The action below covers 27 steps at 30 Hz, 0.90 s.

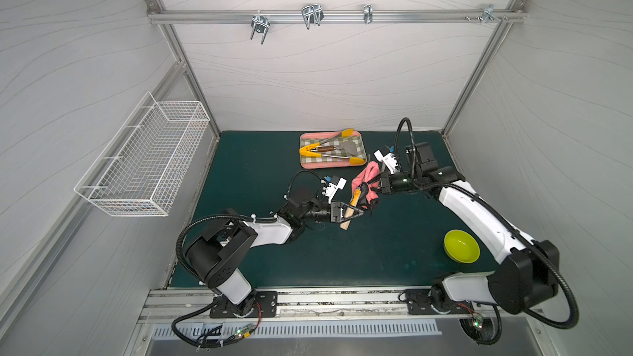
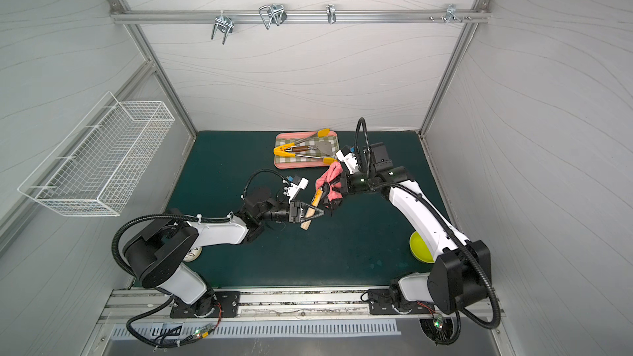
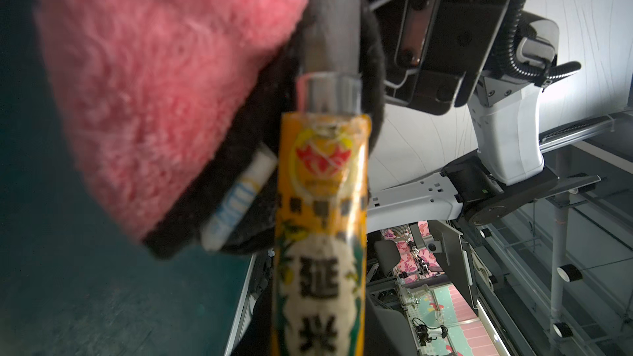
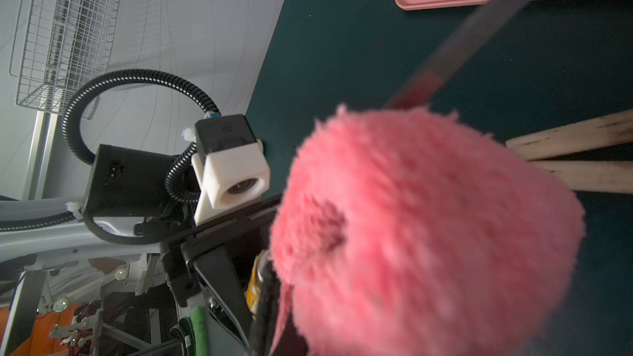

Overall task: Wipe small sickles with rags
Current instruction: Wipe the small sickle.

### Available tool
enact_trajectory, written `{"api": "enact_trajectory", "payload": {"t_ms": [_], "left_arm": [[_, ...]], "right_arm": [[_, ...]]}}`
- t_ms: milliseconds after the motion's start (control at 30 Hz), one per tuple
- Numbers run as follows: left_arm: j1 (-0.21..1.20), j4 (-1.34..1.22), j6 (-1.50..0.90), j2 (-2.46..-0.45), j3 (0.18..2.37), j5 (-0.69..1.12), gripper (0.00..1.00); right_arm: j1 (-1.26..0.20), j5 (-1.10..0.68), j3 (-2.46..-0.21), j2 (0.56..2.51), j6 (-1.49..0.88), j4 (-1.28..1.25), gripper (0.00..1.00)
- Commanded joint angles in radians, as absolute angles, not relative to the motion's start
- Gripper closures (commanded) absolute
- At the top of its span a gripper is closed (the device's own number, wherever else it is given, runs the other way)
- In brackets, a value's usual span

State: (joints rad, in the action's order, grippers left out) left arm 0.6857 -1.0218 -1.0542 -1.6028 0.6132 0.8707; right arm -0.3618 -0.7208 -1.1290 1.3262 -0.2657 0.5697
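My left gripper is shut on the pale wooden handle of a small sickle, held above the green mat in both top views. In the left wrist view the handle's orange label band rises to a metal collar. Beyond the collar the grey blade goes under the pink fuzzy rag. My right gripper is shut on that rag, which is wrapped around the blade. The blade's far end sticks out past the rag. Two more wooden sickle handles lie on the mat; their blades are out of view.
A pink-rimmed checked tray at the back holds yellow-tipped tongs and a small spatula. A lime-green bowl sits by the right arm. A white wire basket hangs on the left wall, with metal hooks on the back rail.
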Motion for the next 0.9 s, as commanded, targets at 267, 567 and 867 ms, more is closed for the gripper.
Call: {"api": "enact_trajectory", "payload": {"t_ms": [267, 567, 867], "left_arm": [[0.665, -1.01, -1.102, -1.54, 0.574, 0.853, 1.0], [0.674, -1.064, -1.138, -1.545, 0.552, 0.857, 1.0], [0.691, -1.131, -1.178, -1.569, 0.55, 0.869, 1.0]], "right_arm": [[-0.19, -0.778, -1.174, 1.451, -0.316, 0.55, 0.99], [-0.171, -0.877, -1.289, 1.643, -0.353, 0.393, 0.99], [-0.209, -0.964, -1.38, 1.741, -0.341, 0.335, 0.99]]}}
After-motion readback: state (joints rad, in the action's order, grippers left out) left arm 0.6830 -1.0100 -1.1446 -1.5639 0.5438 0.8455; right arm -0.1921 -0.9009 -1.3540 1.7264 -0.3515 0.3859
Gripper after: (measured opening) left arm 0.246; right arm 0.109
